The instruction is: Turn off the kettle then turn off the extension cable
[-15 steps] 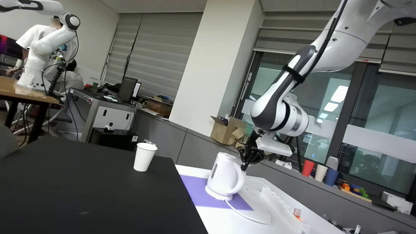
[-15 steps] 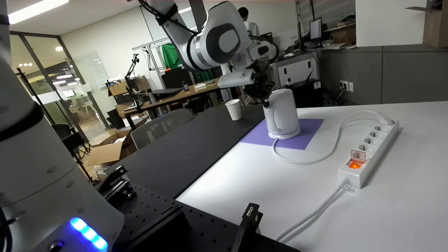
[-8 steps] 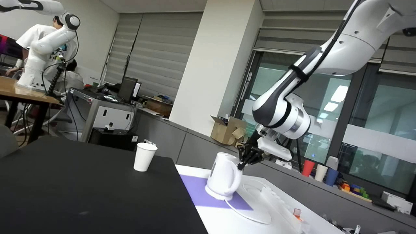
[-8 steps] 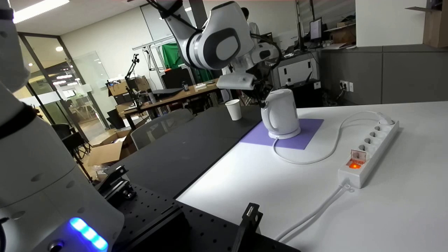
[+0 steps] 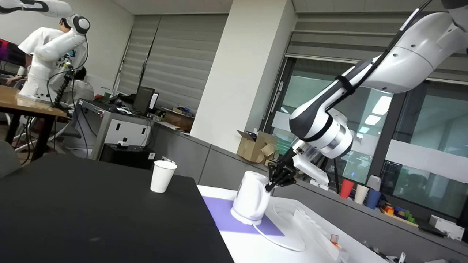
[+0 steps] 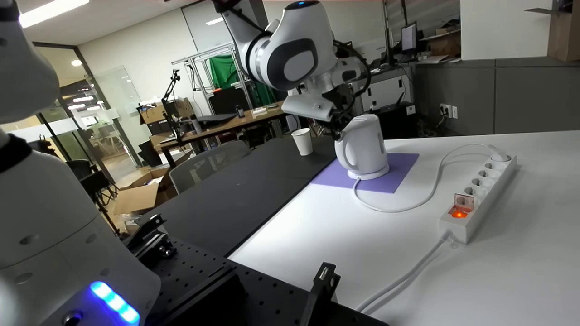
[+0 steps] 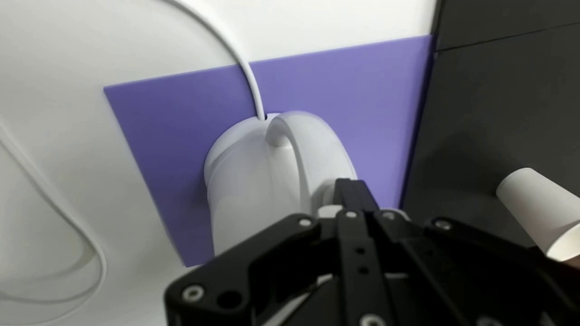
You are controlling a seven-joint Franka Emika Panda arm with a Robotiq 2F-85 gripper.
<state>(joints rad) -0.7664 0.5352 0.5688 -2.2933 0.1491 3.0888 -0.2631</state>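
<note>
The white kettle (image 5: pixel 250 195) stands upright on its base on the purple mat; it also shows in an exterior view (image 6: pixel 367 147) and the wrist view (image 7: pixel 253 185). My gripper (image 5: pixel 268 187) is shut, with nothing seen between its fingertips. In the wrist view its fingertips (image 7: pixel 355 192) are at the upper part of the kettle's handle and appear to touch it. The kettle's switch cannot be made out. The white extension cable (image 6: pixel 482 192) lies on the white table, with the kettle's plug at its far end and an orange-lit switch (image 6: pixel 459 214) under a raised clear cover.
The purple mat (image 7: pixel 158 108) lies under the kettle. A white paper cup (image 5: pixel 163 177) stands on the black table (image 5: pixel 109 215) beside the white table (image 6: pixel 317 240). The kettle's white cord (image 6: pixel 398 211) loops to the extension cable. Another cord runs from the strip toward the robot base.
The kettle has turned on its base, its handle swinging left in both exterior views. My shut gripper's tips have moved left along with the handle. The orange light stays lit.
</note>
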